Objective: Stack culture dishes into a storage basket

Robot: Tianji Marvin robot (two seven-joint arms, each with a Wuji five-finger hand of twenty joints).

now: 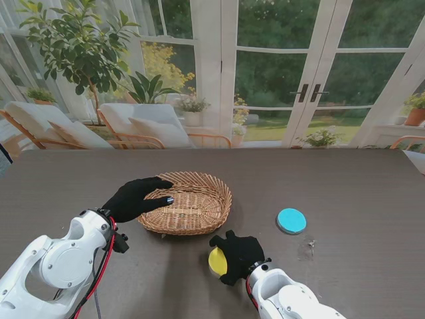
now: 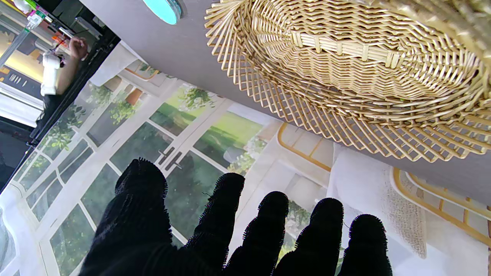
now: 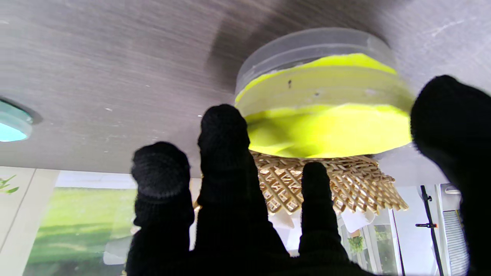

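Yellow dish: a round, clear-walled plastic culture dish with yellow filling (image 1: 216, 262) lies flat on the table, just nearer to me than the basket; the right wrist view shows it as a stepped transparent cylinder over a yellow layer (image 3: 322, 103).

Teal dish: a second round culture dish with teal filling (image 1: 291, 220) lies flat on the table, to the right of the basket and well apart from the yellow dish; its edge shows in the left wrist view (image 2: 163, 9) and in the right wrist view (image 3: 11, 124).

Basket: an oval storage basket of woven tan wicker (image 1: 199, 212) stands on the table left of centre; no dish is seen inside it. Its open weave and flared rim fill the upper right of the left wrist view (image 2: 345, 76).

Right hand: the black-gloved right hand (image 1: 240, 256) grips the yellow dish by its sides, palm down, covering its right part; fingers (image 3: 224, 130) spread, thumb on one side of the dish and the other fingers on the opposite side. The fingertips touch the dish.

Left hand: the black-gloved left hand (image 1: 136, 198) lies over the basket's left rim, reaching inward; fingers (image 2: 226, 191) extended and slightly apart, holding nothing.

Table: a dark grey wood-grain top (image 1: 358, 186) carries all items.
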